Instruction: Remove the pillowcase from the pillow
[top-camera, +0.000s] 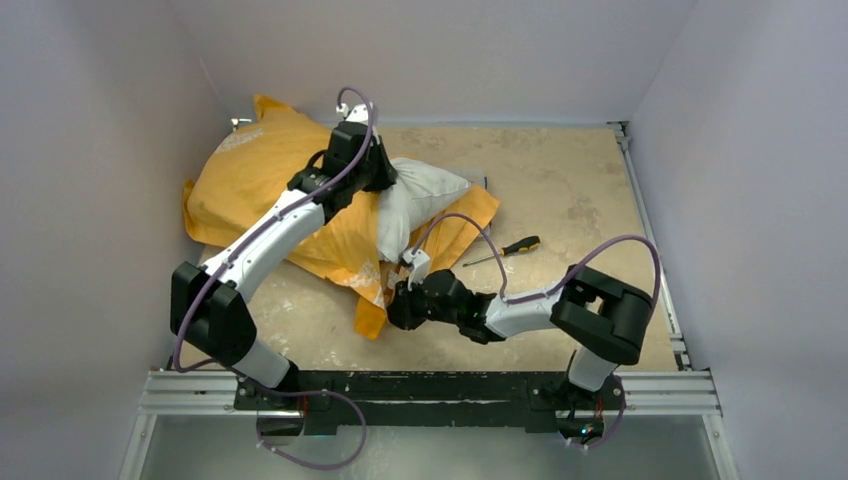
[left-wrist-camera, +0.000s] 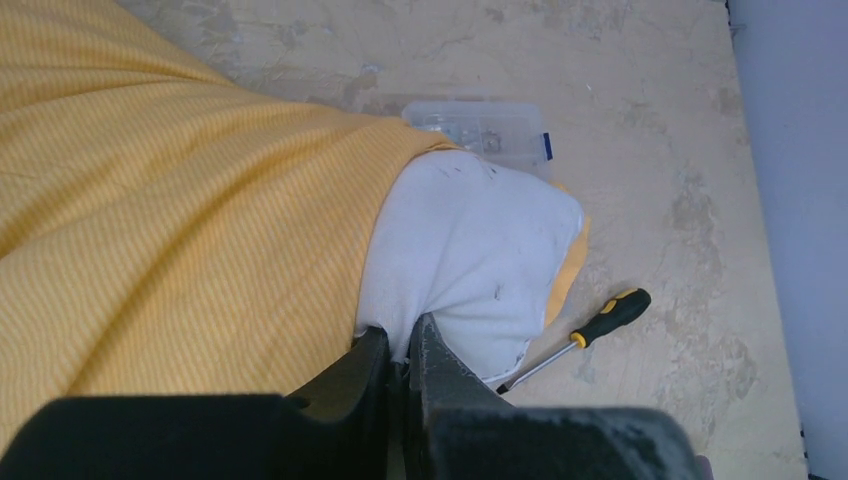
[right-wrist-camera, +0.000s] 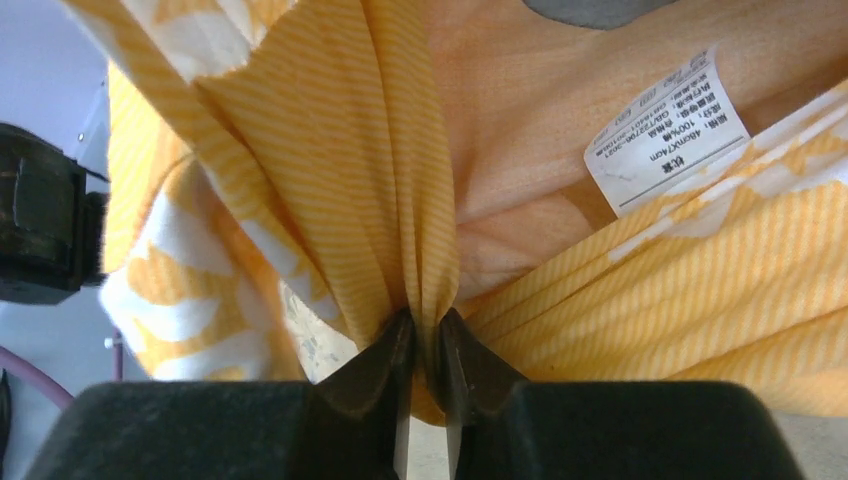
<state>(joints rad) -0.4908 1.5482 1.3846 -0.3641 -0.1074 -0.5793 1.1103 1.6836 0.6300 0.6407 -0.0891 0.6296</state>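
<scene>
The right gripper (top-camera: 400, 300) sits low near the front edge of the table (top-camera: 580, 190), left of its own base, with its jaws clamped on a gathered bunch of the pillowcase (top-camera: 260, 180). The right wrist view shows the fabric pinched into tight vertical folds between the two fingertips. The pillowcase is bright orange with a fine woven stripe. Its near hem carries white printed shapes, and a white care label (right-wrist-camera: 665, 130) with small black text sits on the paler inner face to the right of the pinched folds. A narrow tongue of orange fabric reaches the table beside the right gripper. Beyond it, the pillow (top-camera: 420, 195) protrudes from the open right end of the pillowcase: plump, plain white, marked with a few small dark specks. The left gripper (left-wrist-camera: 400, 345) reaches over the orange cover from the left, and its jaws are closed on the white fabric at the pillow's exposed edge, where cover and pillow meet. A screwdriver (top-camera: 505, 250) with a black and yellow handle lies on the table right of the pillow, its tip close to it. A clear plastic box (left-wrist-camera: 490, 130) sits just behind the pillow's far corner. Farthest away, the bulk of the pillowcase lies crumpled across the left half of the table, its far corner near the back wall (top-camera: 420, 50).
</scene>
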